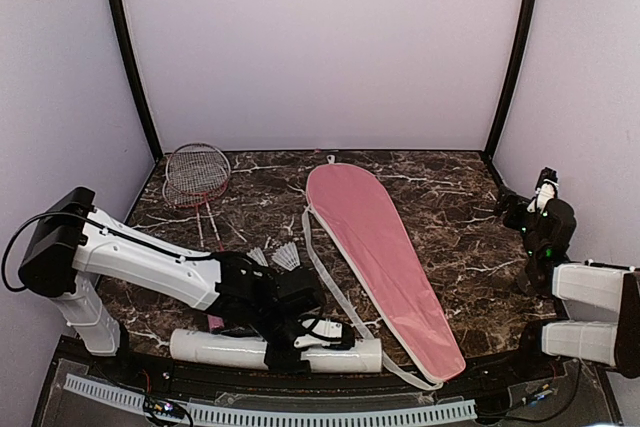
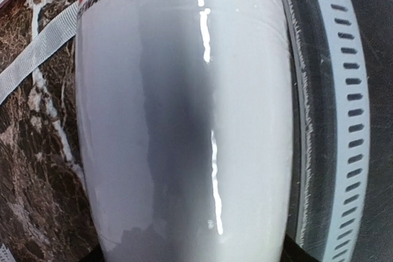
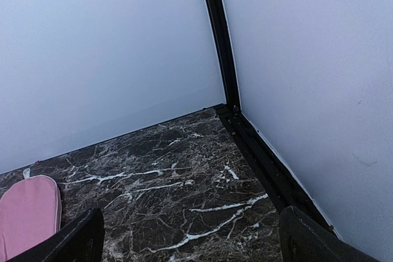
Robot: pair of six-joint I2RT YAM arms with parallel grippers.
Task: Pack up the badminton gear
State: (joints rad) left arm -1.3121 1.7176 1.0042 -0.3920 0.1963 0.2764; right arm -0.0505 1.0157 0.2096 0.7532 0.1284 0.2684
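The long white tube (image 1: pixel 230 347) lies on its side along the near edge of the table (image 1: pixel 450 217), just in front of the left arm. Up close in the left wrist view it is glossy and smooth, a rounded cylinder with bright streaks of glare and a red logo near one end. Its inside is out of sight, so what it holds can't be told. The left gripper (image 1: pixel 290 342) sits right across it, a dark finger at either flank, though whether they actually press on it I can't tell.

Just beyond are the white feather shuttlecocks (image 1: pixel 285 257), a small cluster on the dark stone. Further back on the left, the two red-framed rackets (image 1: pixel 197 175) have their heads overlapping by the rear wall.

In the middle is the pink bag (image 1: pixel 380 257), racket-shaped, flat, soft fabric with pale edging, running diagonally from the back toward the near right. Its grey webbing strap (image 1: pixel 325 282) trails along its left side. Its inside isn't visible.

The tabletop is brown marble with white veins, and a white slotted duct (image 2: pixel 347 90) runs beside the tube.

Far right, the right gripper (image 3: pixel 191 225) has its fingers spread wide, holding nothing.
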